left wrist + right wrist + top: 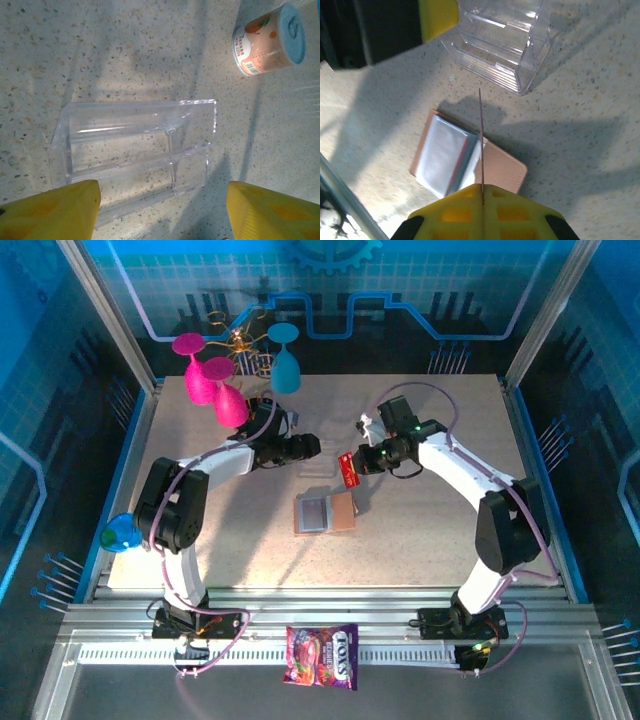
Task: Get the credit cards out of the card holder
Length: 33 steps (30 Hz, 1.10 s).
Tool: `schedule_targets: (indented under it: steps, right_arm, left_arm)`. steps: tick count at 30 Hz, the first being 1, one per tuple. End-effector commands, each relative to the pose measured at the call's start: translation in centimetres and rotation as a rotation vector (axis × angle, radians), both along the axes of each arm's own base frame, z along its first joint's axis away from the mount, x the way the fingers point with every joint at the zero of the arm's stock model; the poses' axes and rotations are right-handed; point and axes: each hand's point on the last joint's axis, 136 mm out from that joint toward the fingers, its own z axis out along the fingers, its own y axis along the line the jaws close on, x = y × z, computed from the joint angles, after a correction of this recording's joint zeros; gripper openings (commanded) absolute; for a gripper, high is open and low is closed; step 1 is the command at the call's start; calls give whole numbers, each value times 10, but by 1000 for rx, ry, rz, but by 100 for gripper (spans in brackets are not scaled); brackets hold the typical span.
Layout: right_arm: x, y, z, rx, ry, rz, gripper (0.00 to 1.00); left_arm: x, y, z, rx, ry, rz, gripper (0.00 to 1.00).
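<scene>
Right gripper (482,200) clamps credit card (481,135) edge-on, near open card holder (502,170). Left gripper (162,210) spread wide, empty, over clear stand (135,140).

Clear plastic stand (135,145) ahead of spread left gripper (162,207); can (267,40) (blue lid) top right.

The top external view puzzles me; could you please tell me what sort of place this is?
Probably a robot lab test cell: a speckled table fenced by aluminium posts and blue printed panels, with prop goblets at the back.
</scene>
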Motion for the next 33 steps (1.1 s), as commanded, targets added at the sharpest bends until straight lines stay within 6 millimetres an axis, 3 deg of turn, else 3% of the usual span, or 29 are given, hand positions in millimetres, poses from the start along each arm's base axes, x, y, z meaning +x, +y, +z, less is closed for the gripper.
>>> schedule_targets:
  steps: [1,6,11,14,24,33]
  right_arm:
    - [0,-7,-8,-110,-95,216,0]
    - [4,10,-3,-165,-244,484,0]
    - [21,30,8,-227,-369,691,0]
    - [29,43,4,-290,-375,791,0]
    - [56,77,-16,-402,-341,985,0]
    - [72,86,-37,-465,-362,1044,0]
  left_arm:
    - [-1,15,37,-21,-66,41,68]
    - [-14,38,51,-23,-77,100,69]
    - [-32,59,48,-14,-61,132,69]
    - [-43,71,47,4,-57,155,68]
    - [-72,106,53,28,-76,245,69]
    - [-82,119,54,32,-74,280,70]
